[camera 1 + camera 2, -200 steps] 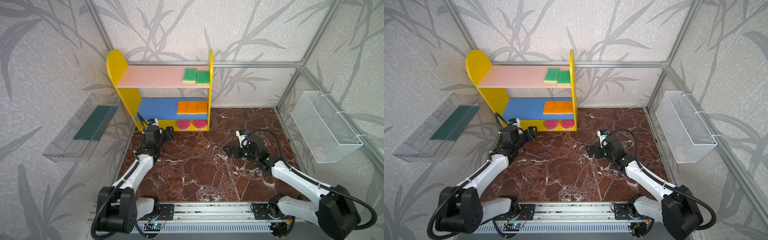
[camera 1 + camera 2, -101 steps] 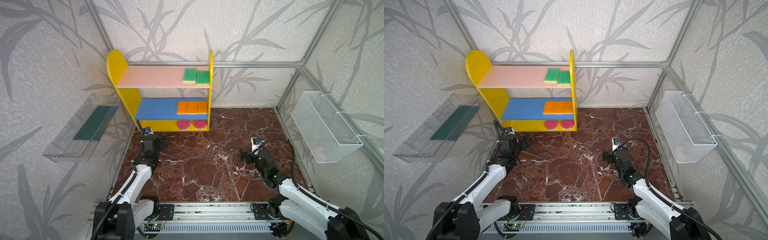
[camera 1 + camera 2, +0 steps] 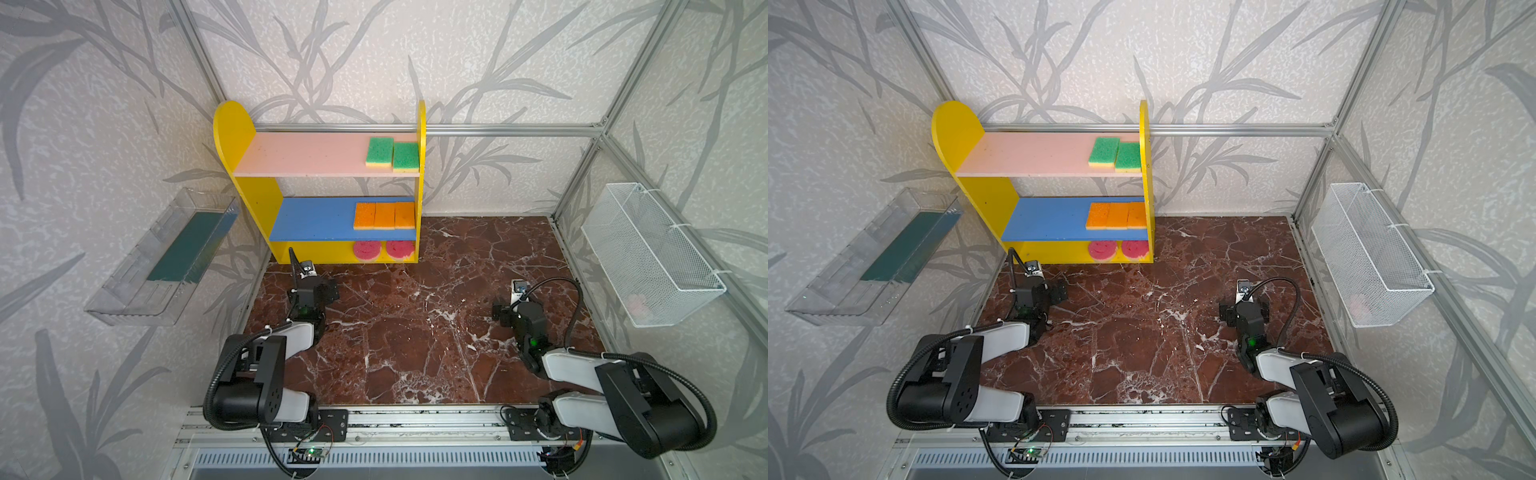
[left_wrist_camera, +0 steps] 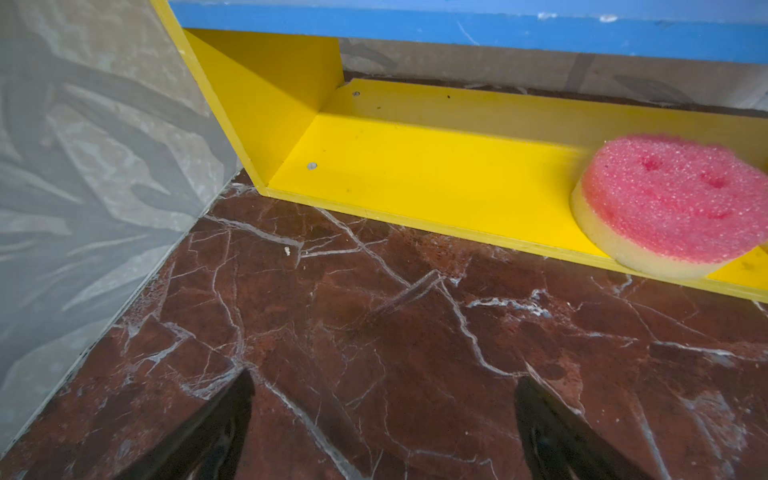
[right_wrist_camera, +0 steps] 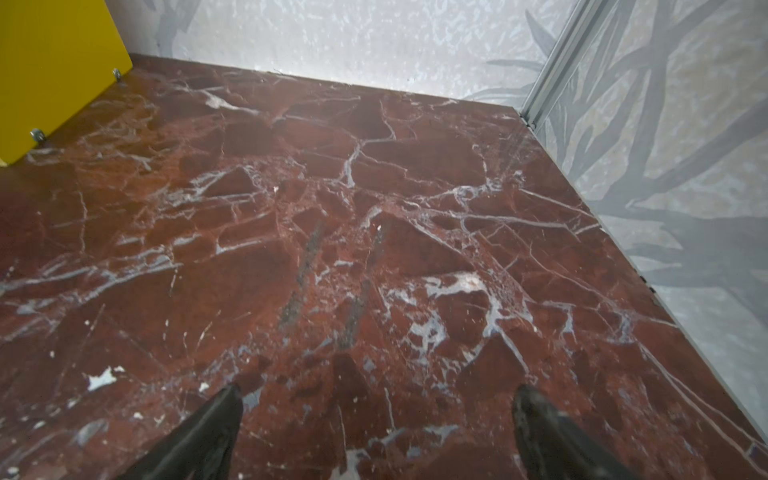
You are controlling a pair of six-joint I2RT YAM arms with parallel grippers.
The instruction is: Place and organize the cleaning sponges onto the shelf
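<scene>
The shelf stands at the back left in both top views. Two green sponges lie on its pink upper board, three orange sponges in a row on the blue board, and two round pink sponges on the yellow base. My left gripper hovers open and empty over the floor in front of the shelf's left end; one pink sponge shows ahead of it in the left wrist view. My right gripper is open and empty over bare floor at the right.
A clear plastic tray hangs on the left wall and a white wire basket on the right wall. The floor is red-brown marble. The arms' metal rail runs along the front edge.
Both arms have moved: the left gripper away from the shelf's base, the right gripper from the middle toward the right. The left jaws have spread a little wider.
</scene>
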